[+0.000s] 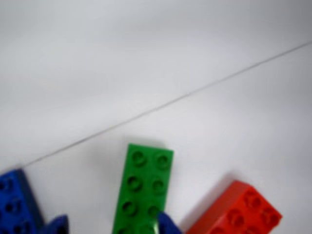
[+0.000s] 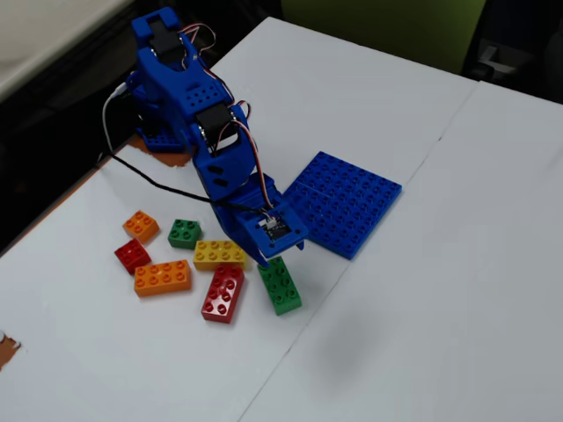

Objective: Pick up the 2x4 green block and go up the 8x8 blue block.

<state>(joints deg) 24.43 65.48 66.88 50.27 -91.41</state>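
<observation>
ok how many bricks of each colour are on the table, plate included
orange: 2, one small, one long
green: 2, one small, the 2x4 green block
red: 2, one small, one long
yellow: 1
blue: 1, the 8x8 blue block
total: 8

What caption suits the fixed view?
Blue arm's pincer poised over a long green plastic brick, beside the flat blue studded baseplate.

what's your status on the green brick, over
Tool open, straddling the 2x4 green block, not lifted. Red brick close beside it. 8x8 blue block clear of bricks.
</observation>
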